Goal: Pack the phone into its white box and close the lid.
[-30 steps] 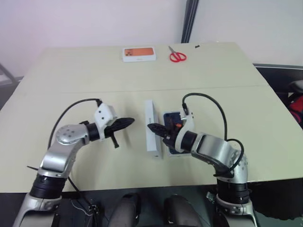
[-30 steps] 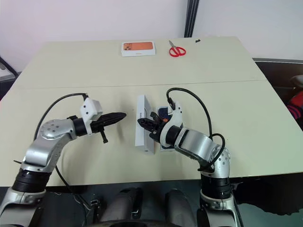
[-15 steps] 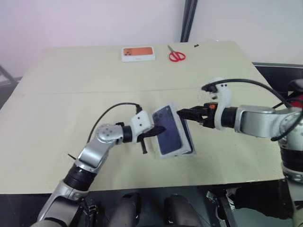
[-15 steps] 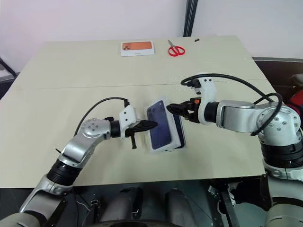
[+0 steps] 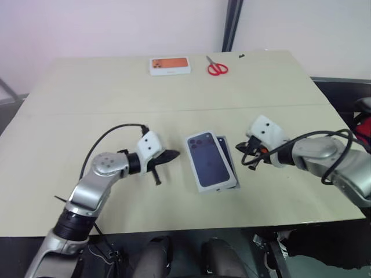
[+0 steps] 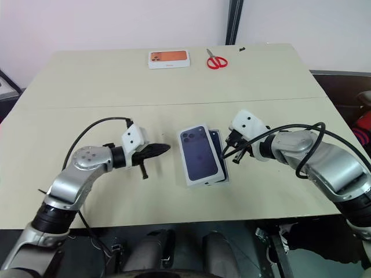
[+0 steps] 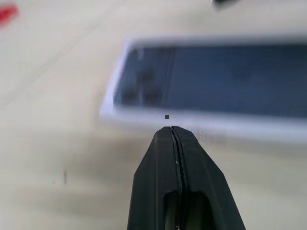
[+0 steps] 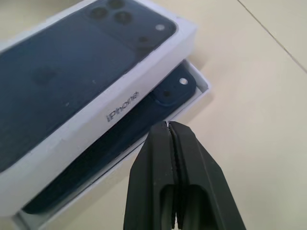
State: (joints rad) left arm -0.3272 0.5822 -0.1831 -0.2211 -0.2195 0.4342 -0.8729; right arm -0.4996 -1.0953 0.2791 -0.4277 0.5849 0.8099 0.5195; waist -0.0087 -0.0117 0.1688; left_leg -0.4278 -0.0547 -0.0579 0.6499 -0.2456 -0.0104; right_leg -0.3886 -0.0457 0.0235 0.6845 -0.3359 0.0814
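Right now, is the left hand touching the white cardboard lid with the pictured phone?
Apart: left eye view shows bare table between left hand and lid.

A second ago the lid (image 5: 207,160) stood up on its long edge beside the white box (image 8: 199,98), with the right gripper (image 6: 227,155) reaching over the box to it. Half a second ago it leaned over the box between both grippers. Now it lies picture side up, crooked on the box, so one side of the phone (image 8: 139,117) shows. The left gripper (image 5: 174,154) has pulled back and the right gripper has swung out to the right. Both have fingers pressed together.
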